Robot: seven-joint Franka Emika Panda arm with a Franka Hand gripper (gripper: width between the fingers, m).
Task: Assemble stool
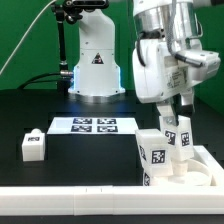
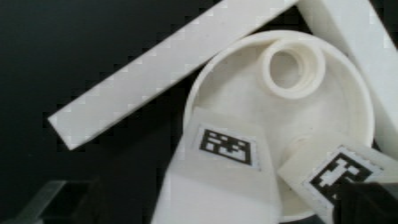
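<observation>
**Fingers open above the seat, one leg left to fetch**

My fingers (image 1: 171,119) stand wide apart and grip nothing that I can see. They hang just over the upright legs (image 1: 157,152) on the round seat (image 1: 200,168), which rests on the bench (image 1: 60,172) at the exterior view's near right, against the long white rail (image 1: 90,196). From my wrist, the seat (image 2: 249,105) with its hole lies straight below me. I cannot tell from here whether the leg under me is fully seated. I judge this to be the leg-fitting step. One loose leg (image 1: 33,146) lies well apart at the exterior view's left, beside the marker board (image 1: 93,124). Next I should rise straight up so I don't knock the standing legs, cross to that leg, and close on its plain sides.
</observation>
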